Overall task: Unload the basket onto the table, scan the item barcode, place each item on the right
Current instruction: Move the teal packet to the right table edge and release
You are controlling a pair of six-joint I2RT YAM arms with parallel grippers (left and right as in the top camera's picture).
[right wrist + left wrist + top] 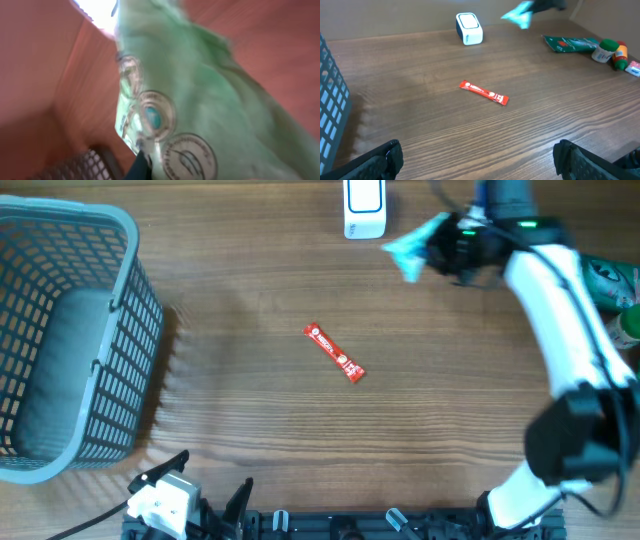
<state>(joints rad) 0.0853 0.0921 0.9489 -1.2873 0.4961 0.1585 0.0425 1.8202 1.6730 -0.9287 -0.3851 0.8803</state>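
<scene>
Packet pinched in right pincer, just right of scanner
Right pincer is pressed together on the pale green packet, holding it off the counter close beside the white scanner; its wrist view is filled by the packet's round printed seals, blurred; left pincer is spread wide at the counter edge, well in front of the scanner; red sachet lies flat between scanner and left pincer; grey basket stands far left of the scanner; green bag and small bottles lie far right of it.
</scene>
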